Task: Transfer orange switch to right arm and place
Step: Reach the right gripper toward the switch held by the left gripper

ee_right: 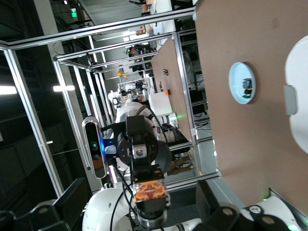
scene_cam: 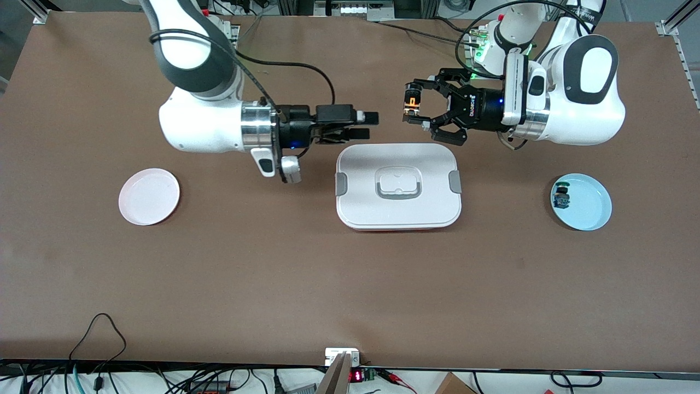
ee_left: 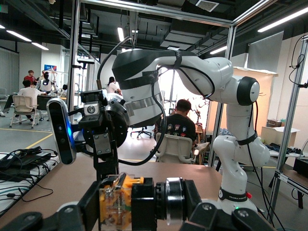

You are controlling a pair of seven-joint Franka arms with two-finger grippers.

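Observation:
The orange switch has an orange block body and a black head with a silver ring. My left gripper is shut on it and holds it in the air over the bare table beside the white container. In the left wrist view the orange switch lies crosswise between the fingers. My right gripper faces it at the same height, open, a short gap from the switch, with nothing between its fingers. The right wrist view shows the orange switch straight ahead, in between its own fingers.
A white lidded container sits mid-table, under and nearer to the front camera than both grippers. A pink plate lies toward the right arm's end. A light blue plate toward the left arm's end holds a blue-bodied switch.

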